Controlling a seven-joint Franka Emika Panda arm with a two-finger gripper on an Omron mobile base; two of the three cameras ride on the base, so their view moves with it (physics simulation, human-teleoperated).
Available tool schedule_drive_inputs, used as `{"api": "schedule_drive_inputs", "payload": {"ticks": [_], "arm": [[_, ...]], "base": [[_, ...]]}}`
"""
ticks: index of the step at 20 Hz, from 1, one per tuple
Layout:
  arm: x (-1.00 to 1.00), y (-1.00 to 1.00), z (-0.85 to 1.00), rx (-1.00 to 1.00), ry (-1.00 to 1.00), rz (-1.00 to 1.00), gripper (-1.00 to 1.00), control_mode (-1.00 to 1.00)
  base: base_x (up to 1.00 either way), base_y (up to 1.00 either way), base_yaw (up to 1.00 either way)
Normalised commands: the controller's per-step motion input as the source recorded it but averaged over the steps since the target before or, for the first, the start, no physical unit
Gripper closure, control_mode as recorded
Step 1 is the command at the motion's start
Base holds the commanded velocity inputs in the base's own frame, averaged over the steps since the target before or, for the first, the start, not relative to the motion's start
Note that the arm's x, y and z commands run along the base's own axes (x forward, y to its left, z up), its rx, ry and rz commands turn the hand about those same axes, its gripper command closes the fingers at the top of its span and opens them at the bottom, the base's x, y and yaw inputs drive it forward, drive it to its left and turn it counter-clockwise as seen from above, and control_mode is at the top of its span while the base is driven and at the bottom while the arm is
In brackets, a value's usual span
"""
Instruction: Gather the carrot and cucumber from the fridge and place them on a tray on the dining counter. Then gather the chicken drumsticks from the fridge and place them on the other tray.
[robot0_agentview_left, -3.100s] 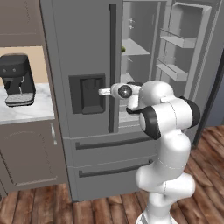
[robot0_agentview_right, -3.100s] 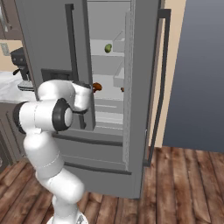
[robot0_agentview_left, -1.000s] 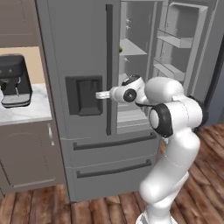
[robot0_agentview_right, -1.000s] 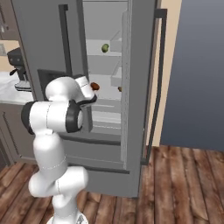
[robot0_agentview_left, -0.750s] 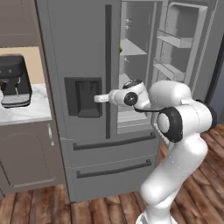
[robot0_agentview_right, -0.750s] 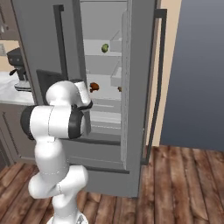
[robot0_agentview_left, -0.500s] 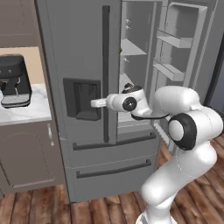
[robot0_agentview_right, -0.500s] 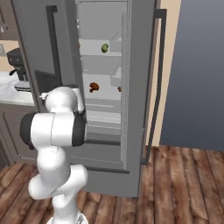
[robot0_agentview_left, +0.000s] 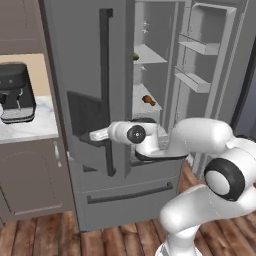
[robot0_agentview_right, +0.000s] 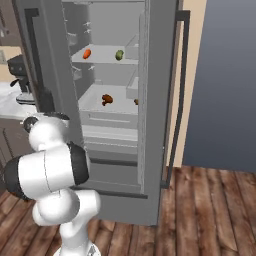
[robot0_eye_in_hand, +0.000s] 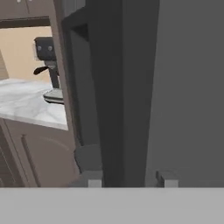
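From the left base view the fridge (robot0_agentview_left: 150, 75) stands open with a drumstick (robot0_agentview_left: 148, 99) on a shelf, the right base view adds a carrot (robot0_agentview_right: 87, 53) and cucumber (robot0_agentview_right: 119, 55) one shelf higher, and the hand view shows the gripper (robot0_eye_in_hand: 128, 178) spread, empty, around the dark door handle (robot0_eye_in_hand: 109, 109).

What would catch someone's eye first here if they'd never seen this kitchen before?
Probably the big white arm stretched across the front of the grey fridge, its end effector close against the left door's edge. Next, the open right side, where an orange carrot and a green cucumber sit on an upper shelf, with brown chicken drumsticks a shelf below.
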Motion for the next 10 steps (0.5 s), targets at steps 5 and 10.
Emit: {"api": "schedule_drive_inputs", "payload": {"ticks": [5,10], "arm": [[-0.75,0.8,0.21,-0.21,0.35,0.0,1.0,-1.0],[-0.25,0.4,0.33,-0.15,0.47,-0.06,1.0,-1.0]], "base": [[0.0,0.0,0.0],[0.0,0.0,0.0]]}}
